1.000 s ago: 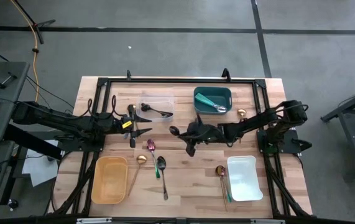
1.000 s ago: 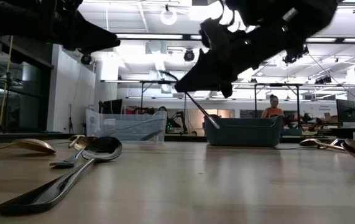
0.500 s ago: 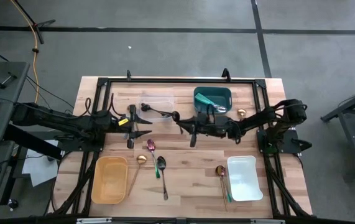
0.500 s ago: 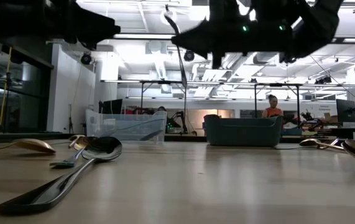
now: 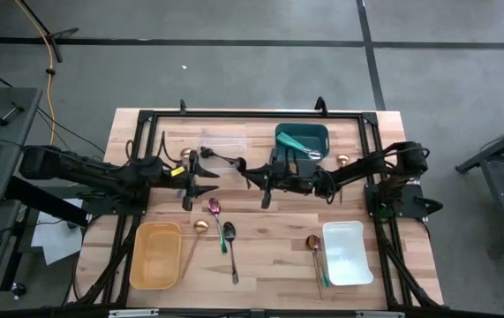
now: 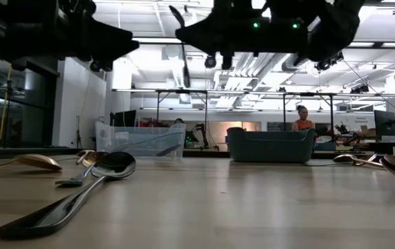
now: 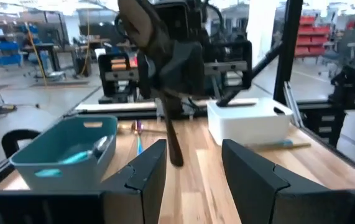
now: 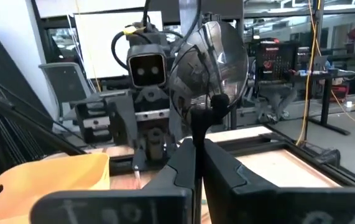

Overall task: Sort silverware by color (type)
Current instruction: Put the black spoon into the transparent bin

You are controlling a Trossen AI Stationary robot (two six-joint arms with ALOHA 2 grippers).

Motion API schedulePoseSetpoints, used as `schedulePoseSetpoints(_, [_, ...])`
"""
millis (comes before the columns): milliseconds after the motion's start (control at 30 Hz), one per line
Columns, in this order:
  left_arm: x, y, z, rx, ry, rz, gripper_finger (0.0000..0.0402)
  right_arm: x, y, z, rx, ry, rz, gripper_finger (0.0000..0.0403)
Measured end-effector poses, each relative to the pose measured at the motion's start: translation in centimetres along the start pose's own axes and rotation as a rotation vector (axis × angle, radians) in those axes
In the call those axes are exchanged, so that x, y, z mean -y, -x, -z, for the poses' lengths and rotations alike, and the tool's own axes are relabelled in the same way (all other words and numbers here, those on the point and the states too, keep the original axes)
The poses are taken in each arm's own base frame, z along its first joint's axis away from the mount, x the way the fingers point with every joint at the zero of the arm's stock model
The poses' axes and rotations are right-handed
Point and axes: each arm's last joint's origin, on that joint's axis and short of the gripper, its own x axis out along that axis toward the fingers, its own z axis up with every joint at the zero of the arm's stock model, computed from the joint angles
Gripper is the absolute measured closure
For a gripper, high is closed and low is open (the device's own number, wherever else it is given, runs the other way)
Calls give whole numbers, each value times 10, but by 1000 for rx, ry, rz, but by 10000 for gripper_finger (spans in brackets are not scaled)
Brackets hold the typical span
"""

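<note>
A black spoon (image 8: pixel 209 59) is gripped between the closed fingers of the right gripper (image 5: pixel 263 183), bowl beyond the tips, above the table. The left gripper (image 5: pixel 200 172) is held open nearby. A collision could dislodge the spoon.

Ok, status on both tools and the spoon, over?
Right tool shut on black spoon, high beside clear bin. Left tool open, empty, waiting opposite. Path clear.

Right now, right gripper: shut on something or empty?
Shut on a black spoon. In the right wrist view the right gripper has its fingers pressed on the handle, bowl standing above them; the high view shows it beside the clear container.
</note>
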Motion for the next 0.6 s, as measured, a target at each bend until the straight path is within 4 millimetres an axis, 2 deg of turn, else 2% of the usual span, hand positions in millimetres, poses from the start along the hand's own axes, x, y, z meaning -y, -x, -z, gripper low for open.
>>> schedulePoseSetpoints(367, [-4, -35, 3, -75, 87, 14, 252, -16, -33, 5, 13, 20, -127, 398])
schedulePoseSetpoints(600, [-1, -46, 4, -93, 116, 130, 252, -17, -35, 8, -5, 44, -120, 398])
